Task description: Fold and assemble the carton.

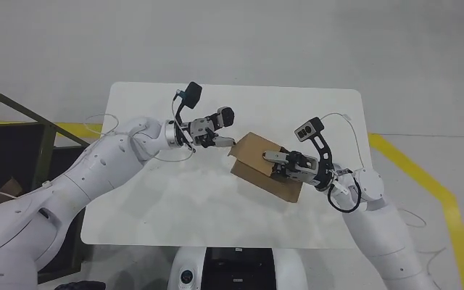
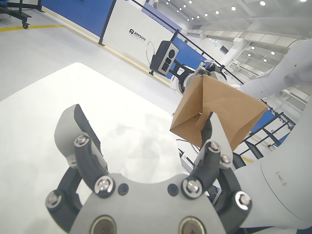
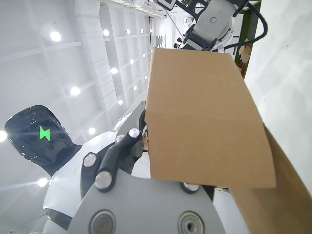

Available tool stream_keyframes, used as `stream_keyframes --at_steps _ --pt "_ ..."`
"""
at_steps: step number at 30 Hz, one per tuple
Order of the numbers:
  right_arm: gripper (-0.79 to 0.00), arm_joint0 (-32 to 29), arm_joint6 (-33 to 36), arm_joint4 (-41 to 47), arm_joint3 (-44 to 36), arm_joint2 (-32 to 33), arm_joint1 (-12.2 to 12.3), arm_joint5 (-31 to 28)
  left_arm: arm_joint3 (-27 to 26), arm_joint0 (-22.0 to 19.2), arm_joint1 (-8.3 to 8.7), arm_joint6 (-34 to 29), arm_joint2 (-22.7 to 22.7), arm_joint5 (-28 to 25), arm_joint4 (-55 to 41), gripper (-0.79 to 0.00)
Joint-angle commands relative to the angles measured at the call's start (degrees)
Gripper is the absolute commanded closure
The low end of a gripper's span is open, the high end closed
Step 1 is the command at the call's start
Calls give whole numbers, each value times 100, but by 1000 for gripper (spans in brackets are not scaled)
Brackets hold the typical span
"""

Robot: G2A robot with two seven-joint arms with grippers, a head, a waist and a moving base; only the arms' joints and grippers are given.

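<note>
Where the white bench [image 1: 145, 210] carries the work, item one is the left end effector [image 2: 143, 112], left of centre, its two fingers spread wide and holding nothing, one fingertip [image 2: 217, 130] just beside the left corner of the carton [image 1: 254, 165]. Item two, the carton: brown cardboard, partly folded, tilted, over the bench just right of centre, between the two arms; whether it rests on the bench cannot be told. Item three, the right end effector [image 1: 275, 156], at the right: clamped on a panel of the carton, one finger [image 3: 135, 120] against the cardboard's edge.
</note>
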Motion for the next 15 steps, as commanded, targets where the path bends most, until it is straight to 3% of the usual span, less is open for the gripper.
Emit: stream_keyframes --at_steps 1,15 --pt "0 3 4 3 3 1 -2 -10 0 27 -20 -88 -16 0 -95 -785" --pt "0 28 -49 -54 49 -6 -11 -4 -150 156 -132 -462 -319 0 -241 -785"
